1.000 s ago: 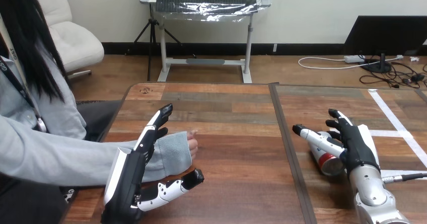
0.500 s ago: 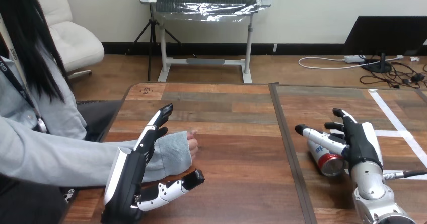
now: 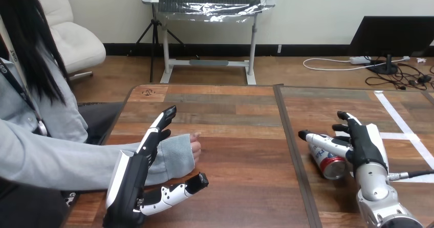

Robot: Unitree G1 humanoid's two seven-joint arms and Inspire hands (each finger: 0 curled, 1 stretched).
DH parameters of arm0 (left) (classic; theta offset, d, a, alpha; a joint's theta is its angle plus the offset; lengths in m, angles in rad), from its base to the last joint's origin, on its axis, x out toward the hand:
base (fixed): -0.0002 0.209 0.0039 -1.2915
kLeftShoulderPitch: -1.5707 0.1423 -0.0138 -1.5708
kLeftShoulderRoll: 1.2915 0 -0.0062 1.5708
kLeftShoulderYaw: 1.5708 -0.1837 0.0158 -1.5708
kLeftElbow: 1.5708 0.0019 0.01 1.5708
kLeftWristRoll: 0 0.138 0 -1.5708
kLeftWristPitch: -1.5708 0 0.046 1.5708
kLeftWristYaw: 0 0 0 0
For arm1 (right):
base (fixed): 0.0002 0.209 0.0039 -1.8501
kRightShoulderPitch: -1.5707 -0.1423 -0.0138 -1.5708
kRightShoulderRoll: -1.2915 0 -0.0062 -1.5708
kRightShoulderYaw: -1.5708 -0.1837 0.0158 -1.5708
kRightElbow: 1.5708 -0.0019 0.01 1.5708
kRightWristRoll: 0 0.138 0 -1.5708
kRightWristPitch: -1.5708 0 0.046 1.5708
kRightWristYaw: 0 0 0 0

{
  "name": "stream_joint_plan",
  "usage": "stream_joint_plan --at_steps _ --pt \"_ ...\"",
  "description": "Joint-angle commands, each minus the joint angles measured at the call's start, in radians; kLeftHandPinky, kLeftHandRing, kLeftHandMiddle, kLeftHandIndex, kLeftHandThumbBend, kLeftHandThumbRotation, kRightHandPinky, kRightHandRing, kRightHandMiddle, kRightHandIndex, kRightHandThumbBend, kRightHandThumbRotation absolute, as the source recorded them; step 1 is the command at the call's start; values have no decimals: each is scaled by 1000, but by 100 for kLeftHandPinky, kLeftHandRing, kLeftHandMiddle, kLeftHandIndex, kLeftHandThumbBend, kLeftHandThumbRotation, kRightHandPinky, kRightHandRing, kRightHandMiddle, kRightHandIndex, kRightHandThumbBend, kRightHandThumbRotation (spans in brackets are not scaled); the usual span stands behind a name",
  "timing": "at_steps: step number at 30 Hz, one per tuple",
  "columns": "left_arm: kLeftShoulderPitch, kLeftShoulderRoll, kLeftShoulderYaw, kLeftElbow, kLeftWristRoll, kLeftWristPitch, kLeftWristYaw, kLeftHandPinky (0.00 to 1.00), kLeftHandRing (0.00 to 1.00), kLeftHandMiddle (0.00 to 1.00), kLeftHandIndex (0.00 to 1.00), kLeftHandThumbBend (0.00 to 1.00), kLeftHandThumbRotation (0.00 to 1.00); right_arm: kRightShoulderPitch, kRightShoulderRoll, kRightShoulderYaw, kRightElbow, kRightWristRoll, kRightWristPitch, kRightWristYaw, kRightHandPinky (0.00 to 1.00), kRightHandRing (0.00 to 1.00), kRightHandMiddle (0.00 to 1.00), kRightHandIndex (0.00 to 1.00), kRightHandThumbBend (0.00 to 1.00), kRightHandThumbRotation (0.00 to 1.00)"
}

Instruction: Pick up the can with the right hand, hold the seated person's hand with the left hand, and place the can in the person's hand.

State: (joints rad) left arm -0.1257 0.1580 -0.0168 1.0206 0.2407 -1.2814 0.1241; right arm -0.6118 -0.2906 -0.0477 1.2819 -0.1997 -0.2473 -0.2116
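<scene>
can [image 3: 325,161]: on its side on worktop [image 3: 235,151], under right hand [image 3: 366,146], fingers spread, seemingly not yet closed round it. left hand [image 3: 130,179]: fingers straight beside person's wrist [image 3: 176,153]. risk: can rolls from a loose grasp.

No text can be read. The white-and-red metal can [image 3: 327,162], lying on its side on the wooden bench [image 3: 230,151], carries blue print on its white wall, too small to make out. A small round mark [image 3: 148,91] at the bench's far left corner is equally unreadable.
</scene>
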Motion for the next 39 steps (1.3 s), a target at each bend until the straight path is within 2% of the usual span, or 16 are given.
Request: stream_joint_plan --at_steps 1,16,20,39 --pt "-51 -1 8 -27 -12 -30 1 90 94 93 91 100 50 -40 -3 17 -12 -9 41 -1 71 81 86 92 88 35" --pt "-47 -5 6 -33 -18 -34 -3 89 94 93 91 100 50 -53 -16 42 -40 -20 132 28 68 80 87 93 88 34" --pt "-46 -7 5 -33 -24 -38 -7 89 94 93 91 100 50 -54 -25 55 -54 -26 154 50 68 80 86 93 86 33" --pt "-42 -12 4 -40 -35 -37 -21 90 95 93 91 100 49 -23 -32 86 -157 -42 225 120 66 79 86 96 88 38"
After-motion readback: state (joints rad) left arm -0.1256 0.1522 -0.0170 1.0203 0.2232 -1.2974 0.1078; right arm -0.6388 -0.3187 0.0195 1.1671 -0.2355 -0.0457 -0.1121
